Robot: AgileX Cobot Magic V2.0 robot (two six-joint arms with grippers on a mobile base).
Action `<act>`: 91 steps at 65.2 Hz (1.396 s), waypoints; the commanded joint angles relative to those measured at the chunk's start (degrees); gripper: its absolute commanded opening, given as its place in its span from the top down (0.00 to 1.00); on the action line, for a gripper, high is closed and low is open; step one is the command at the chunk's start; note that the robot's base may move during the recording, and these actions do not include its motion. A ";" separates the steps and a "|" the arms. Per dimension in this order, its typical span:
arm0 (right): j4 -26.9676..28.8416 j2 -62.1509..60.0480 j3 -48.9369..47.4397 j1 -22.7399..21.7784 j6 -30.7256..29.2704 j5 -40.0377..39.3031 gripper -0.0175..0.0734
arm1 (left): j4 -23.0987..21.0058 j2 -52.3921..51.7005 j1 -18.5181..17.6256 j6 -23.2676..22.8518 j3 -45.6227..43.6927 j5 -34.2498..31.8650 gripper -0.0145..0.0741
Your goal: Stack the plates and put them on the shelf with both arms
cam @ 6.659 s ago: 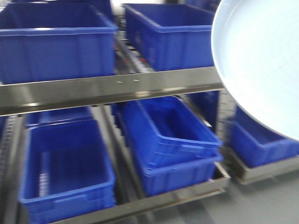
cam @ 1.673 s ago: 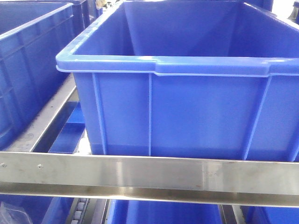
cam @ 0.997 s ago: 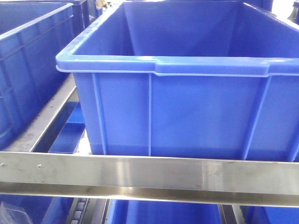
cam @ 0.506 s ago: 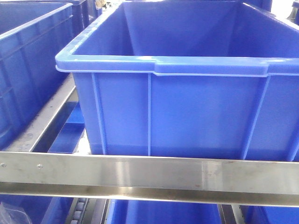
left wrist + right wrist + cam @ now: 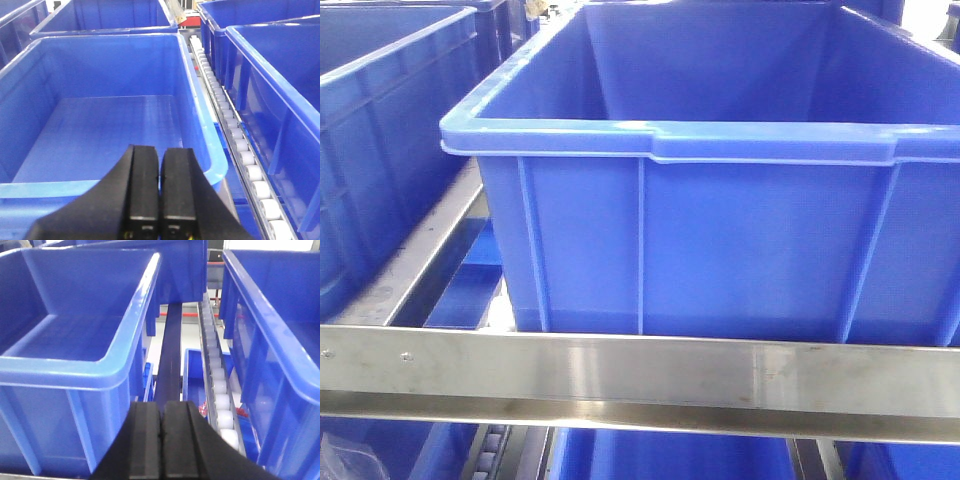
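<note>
No plate shows in any view; the plates are out of view. The shelf's steel front rail crosses the bottom of the front view, under a large blue crate. My left gripper is shut and empty, hovering at the near rim of an empty blue crate. My right gripper is shut and empty, level with the gap between two blue crates, above a dark shelf rail.
Blue crates fill the shelf tier: one at the left, one left of my right gripper, one to its right. White roller tracks run between crates. Lower crates show beneath the rail.
6.7 s ago a pale plate was at the right of the front view, with the shelf farther off. Over the last 1.7 s only my right gripper has moved, sinking a little.
</note>
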 commanded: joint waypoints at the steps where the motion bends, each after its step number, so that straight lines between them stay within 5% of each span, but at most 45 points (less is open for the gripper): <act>1: -0.59 -1.07 0.16 -0.43 -0.07 -4.23 0.75 | -0.49 0.39 0.20 -0.39 -1.85 -4.91 0.74; 68: -0.59 -1.02 0.16 -0.43 -0.07 -3.83 0.75 | 1.19 0.11 0.86 -0.39 -1.65 -5.84 0.74; 91: -0.59 -1.02 0.16 -0.43 -0.07 -3.83 0.75 | 0.93 -13.14 2.55 -0.56 12.44 -9.89 0.74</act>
